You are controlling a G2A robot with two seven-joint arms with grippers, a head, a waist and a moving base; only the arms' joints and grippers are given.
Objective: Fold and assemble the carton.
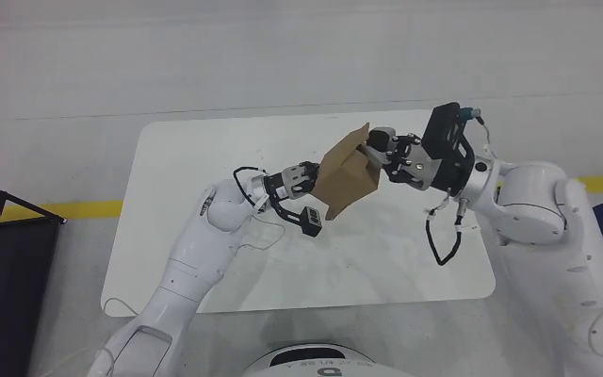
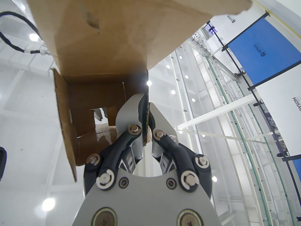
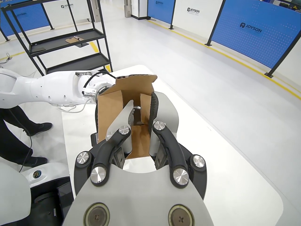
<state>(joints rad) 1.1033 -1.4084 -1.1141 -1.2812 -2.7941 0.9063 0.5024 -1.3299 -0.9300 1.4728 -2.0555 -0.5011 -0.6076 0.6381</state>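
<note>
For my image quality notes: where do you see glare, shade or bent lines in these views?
Top view: even light, no hard shadow on the table. Left wrist view: ceiling lamps flare bright, and the inside of the carton is shaded. Right wrist view: the wide lens bends the blue fence panels into a curve.

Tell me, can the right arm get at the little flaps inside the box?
Probably yes. The right gripper sits at the open end of the carton, with one finger inside it beside the inner flaps. Nothing seems to block that opening.
</note>
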